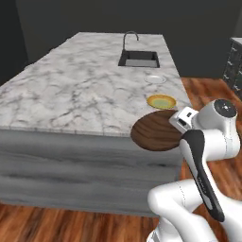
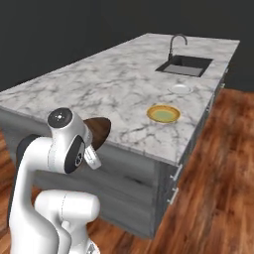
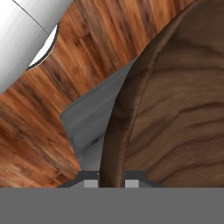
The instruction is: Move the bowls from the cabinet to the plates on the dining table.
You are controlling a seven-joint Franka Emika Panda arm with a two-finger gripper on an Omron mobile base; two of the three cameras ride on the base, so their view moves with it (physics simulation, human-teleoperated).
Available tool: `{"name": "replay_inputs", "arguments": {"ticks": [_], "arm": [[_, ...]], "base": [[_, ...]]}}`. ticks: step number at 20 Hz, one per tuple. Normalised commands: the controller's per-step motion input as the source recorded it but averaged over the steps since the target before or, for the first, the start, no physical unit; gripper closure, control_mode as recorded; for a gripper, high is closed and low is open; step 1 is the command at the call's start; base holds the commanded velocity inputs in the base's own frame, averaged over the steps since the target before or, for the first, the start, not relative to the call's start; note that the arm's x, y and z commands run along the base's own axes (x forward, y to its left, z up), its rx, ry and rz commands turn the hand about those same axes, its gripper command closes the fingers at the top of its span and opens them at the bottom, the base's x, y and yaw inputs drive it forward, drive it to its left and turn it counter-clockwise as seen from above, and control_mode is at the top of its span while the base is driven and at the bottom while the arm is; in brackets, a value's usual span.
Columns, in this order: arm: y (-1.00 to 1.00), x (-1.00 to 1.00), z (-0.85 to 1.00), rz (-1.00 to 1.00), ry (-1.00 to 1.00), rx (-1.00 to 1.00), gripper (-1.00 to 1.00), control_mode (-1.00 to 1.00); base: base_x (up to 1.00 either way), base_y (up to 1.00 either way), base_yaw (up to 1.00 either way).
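Observation:
A dark brown wooden bowl point(image 1: 152, 132) point(image 2: 100, 129) point(image 3: 175, 109) hangs tilted on edge at the near right corner of the dining table point(image 1: 71, 90) point(image 2: 114, 79), partly over its edge. My gripper point(image 1: 177, 126) point(image 3: 111, 180) is shut on the bowl's rim, which runs up between the two finger tips in the hand view. On the marble top just beyond the bowl lies a yellow plate point(image 1: 161, 101) point(image 2: 163, 113). A pale whitish plate point(image 1: 154, 79) point(image 2: 180, 89) lies farther on, near the sink. The cabinet is partly in view.
A black sink point(image 1: 138, 58) point(image 2: 184, 65) with a curved faucet point(image 1: 130, 36) point(image 2: 177, 38) is set into the far end of the table. Wooden floor point(image 2: 218, 188) runs along the right side. A dark drawer unit point(image 1: 234, 61) stands at the far right.

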Motion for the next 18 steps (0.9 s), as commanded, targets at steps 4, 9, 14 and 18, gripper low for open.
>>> {"name": "replay_inputs", "arguments": {"ticks": [4, 9, 14, 18], "arm": [[0.0, 0.0, 0.0, 0.0, 0.0, 0.0, 1.0, 1.0], [0.0, 0.0, 0.0, 0.0, 0.0, 0.0, 1.0, 1.0], [0.0, 0.0, 0.0, 0.0, 0.0, 0.0, 1.0, 1.0], [0.0, 0.0, 0.0, 0.0, 0.0, 0.0, 1.0, 1.0]], "base": [[0.0, -0.54, -0.2], [0.0, -0.66, -0.2], [0.0, -0.88, -0.14], [0.08, -0.96, -0.1]]}}
